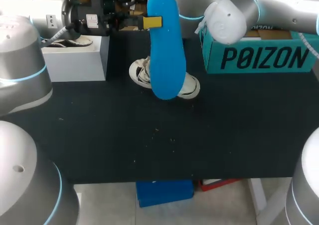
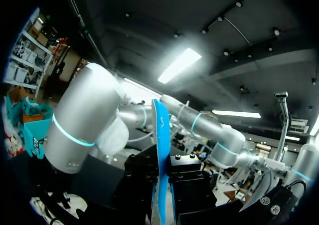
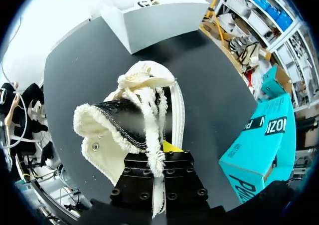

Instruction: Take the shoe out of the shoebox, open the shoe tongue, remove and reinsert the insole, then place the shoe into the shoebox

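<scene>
Head view: where's the insole?
— Blue insole (image 1: 167, 50) stands upright over the white shoe (image 1: 192, 87) on the bench (image 1: 149, 145), pinched by the left pincer (image 1: 152, 22). The teal shoebox (image 1: 259, 58) is near.
— And the right pincer?
— Hidden there. Right wrist view shows that pincer (image 3: 159, 152) clamped on the shoe's tongue (image 3: 152, 130). Left wrist view has the insole edge-on between both fingers.

insole (image 1: 164, 45) over shoe (image 1: 190, 88), shoebox (image 1: 259, 58) at right
</scene>
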### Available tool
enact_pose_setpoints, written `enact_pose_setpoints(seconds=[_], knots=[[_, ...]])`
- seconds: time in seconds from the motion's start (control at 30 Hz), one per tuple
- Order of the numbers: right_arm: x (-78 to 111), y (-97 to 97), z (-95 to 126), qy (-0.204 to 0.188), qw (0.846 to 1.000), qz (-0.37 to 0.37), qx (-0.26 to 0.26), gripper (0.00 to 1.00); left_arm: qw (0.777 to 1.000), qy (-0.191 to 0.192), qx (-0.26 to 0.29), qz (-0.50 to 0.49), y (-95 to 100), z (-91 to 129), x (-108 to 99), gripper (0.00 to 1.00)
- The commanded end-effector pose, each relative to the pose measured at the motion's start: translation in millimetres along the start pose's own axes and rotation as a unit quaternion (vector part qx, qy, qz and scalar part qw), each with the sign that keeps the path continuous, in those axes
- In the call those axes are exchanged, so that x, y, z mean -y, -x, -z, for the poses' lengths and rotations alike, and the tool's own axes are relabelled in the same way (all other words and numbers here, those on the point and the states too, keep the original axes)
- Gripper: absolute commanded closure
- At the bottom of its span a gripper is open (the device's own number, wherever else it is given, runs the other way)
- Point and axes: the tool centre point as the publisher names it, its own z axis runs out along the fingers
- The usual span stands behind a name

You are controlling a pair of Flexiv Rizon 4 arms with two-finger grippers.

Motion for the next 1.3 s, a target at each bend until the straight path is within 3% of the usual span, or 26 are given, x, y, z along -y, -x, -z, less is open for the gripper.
enact_pose_setpoints(seconds=[0.03, 0.13, 0.37, 0.7, 1.3], knots=[[12.3, 0.2, 6, -0.001, 0.948, -0.303, 0.095, 1.0, 1.0, -0.001, 0.001, -0.001, 0.4, -2, -1, 1.0], [18.1, -0.3, 7, 0.006, 0.925, -0.367, 0.097, 1.0, 1.0, -0.001, 0.001, -0.001, 0.4, -2, -1, 1.0], [21.8, -13.7, 11, 0.028, 0.894, -0.437, 0.094, 1.0, 1.0, -0.001, 0.001, -0.001, 0.4, -2, -1, 1.0], [18.7, -28.7, 8, 0.049, 0.872, -0.48, 0.087, 1.0, 1.0, -0.001, 0.001, -0.001, 0.4, -2, -1, 1.0], [22.3, -45.6, -19, 0.064, 0.892, -0.443, 0.062, 1.0, 1.0, -0.001, 0.001, -0.001, 0.4, -2, -1, 1.0]])
